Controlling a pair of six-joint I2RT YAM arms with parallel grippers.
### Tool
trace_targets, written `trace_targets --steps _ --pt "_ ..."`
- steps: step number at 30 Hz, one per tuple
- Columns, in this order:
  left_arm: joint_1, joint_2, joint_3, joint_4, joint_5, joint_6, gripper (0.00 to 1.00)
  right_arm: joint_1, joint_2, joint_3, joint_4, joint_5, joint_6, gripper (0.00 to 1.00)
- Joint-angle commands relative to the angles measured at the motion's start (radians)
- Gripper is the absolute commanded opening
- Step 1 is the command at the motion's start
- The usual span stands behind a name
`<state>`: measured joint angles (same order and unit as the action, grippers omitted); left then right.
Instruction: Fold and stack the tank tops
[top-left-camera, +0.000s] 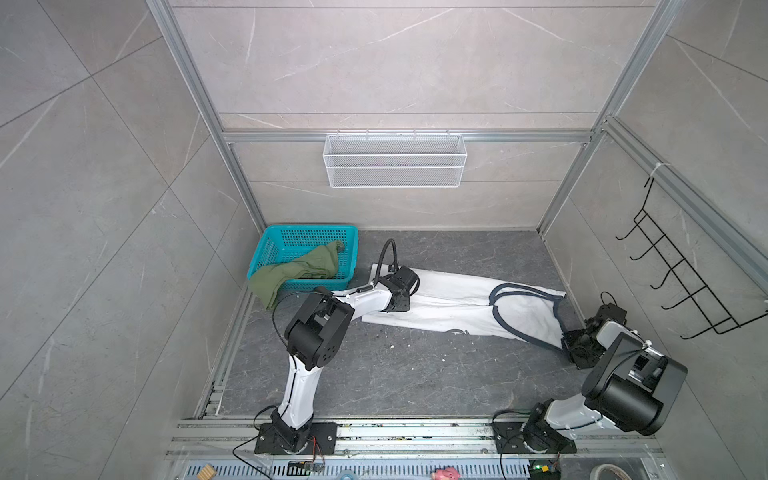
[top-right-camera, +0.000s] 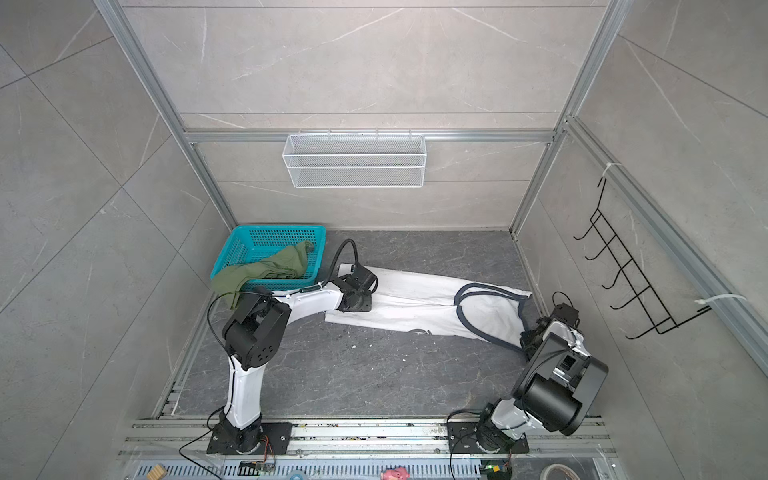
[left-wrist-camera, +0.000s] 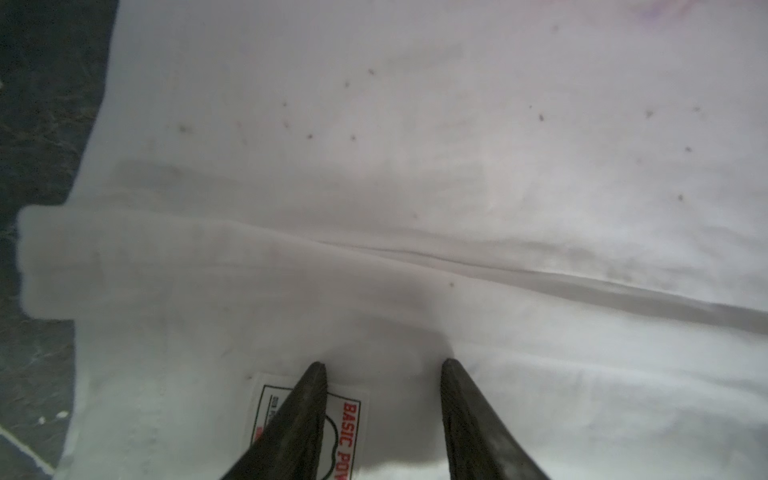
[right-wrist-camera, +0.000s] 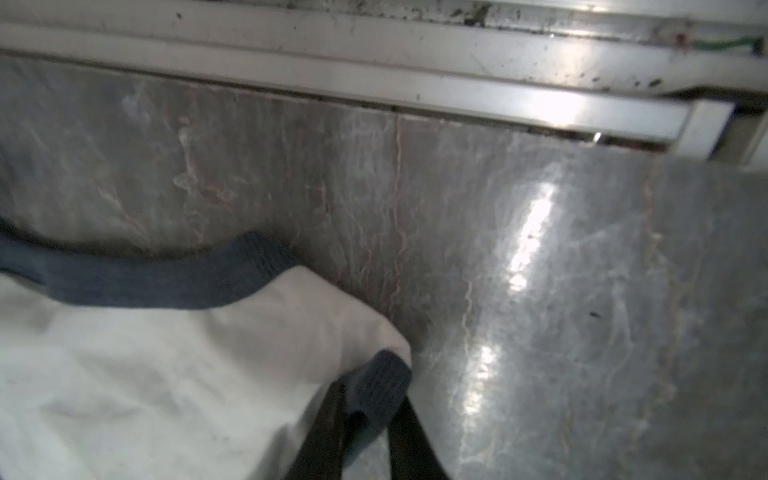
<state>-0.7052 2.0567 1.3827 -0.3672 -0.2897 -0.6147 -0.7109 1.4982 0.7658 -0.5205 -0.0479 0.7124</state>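
Note:
The white tank top (top-left-camera: 453, 303) (top-right-camera: 415, 303) lies folded lengthwise across the dark table, hem to the left and navy-trimmed straps to the right. My left gripper (left-wrist-camera: 382, 365) (top-left-camera: 399, 297) stands open at the hem end, its fingertips (left-wrist-camera: 318, 374) resting on the white cloth, one over a sewn label (left-wrist-camera: 353, 415). At the strap end, my right gripper (right-wrist-camera: 374, 390) (top-left-camera: 575, 345) is closing on the navy trim (right-wrist-camera: 382, 374) of the white top. The olive green tank top (top-left-camera: 299, 270) (top-right-camera: 266, 270) drapes over the teal basket's front corner.
The teal basket (top-left-camera: 311, 227) (top-right-camera: 278, 227) stands at the table's back left corner. A white wire basket (top-left-camera: 395, 160) hangs on the back wall, and a black hook rack (top-left-camera: 681, 282) on the right wall. An aluminium rail (right-wrist-camera: 374, 83) borders the table beside my right gripper.

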Motion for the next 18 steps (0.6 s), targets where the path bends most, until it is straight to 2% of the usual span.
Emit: trace_targets --steps 1,5,11,18 --pt "0.013 0.006 -0.072 -0.066 -0.015 0.024 0.48 0.002 0.021 0.036 0.011 0.0 -0.002 0.08" --pt "0.013 -0.003 -0.101 -0.052 -0.023 0.027 0.48 0.016 0.03 0.096 -0.037 -0.004 -0.026 0.03" --pt "0.013 -0.003 -0.118 -0.043 -0.021 0.027 0.48 0.056 0.018 0.152 -0.099 0.083 -0.042 0.01" --pt "0.013 -0.001 -0.12 -0.044 -0.025 0.032 0.48 0.075 0.133 0.234 -0.081 0.076 -0.021 0.01"
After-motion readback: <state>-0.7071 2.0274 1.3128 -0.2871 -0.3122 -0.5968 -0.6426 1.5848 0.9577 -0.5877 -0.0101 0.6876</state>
